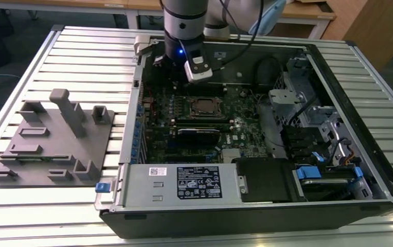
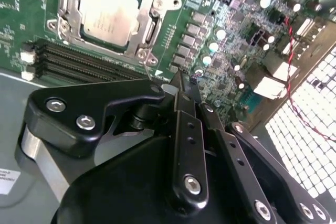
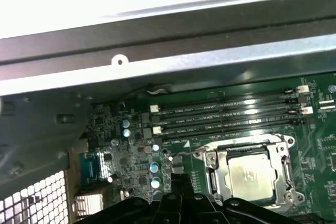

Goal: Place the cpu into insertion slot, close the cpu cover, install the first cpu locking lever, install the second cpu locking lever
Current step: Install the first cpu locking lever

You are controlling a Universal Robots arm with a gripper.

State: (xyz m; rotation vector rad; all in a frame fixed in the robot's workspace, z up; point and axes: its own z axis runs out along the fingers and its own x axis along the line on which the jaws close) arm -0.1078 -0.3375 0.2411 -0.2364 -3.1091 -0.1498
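Already seated, the chip [image 2: 109,14] lies flat in its socket [image 2: 144,55] on the green motherboard [image 2: 21,3]. Its dull metal top shows through the window of the cover [image 2: 149,22], which lies down flat around the chip's edges in both wrist views. Long black memory slots [image 3: 226,111] run just beside one edge of the socket, and small capacitors [image 2: 212,48] crowd the board on the side toward the gripper [image 2: 182,80]. The gripper hangs above the board, apart from the socket and touching no part, its fingers drawn together to a narrow point and holding nothing. In the exterior view the arm [image 1: 182,20] reaches down into the open computer case [image 1: 361,128] close to its far wall, with open room above the socket. A silver labelled box [image 1: 182,182] lines the near edge inside the case. A grey parts fixture [image 1: 52,139] sits on the slatted table [image 1: 18,216], outside the case on the exterior view's left.
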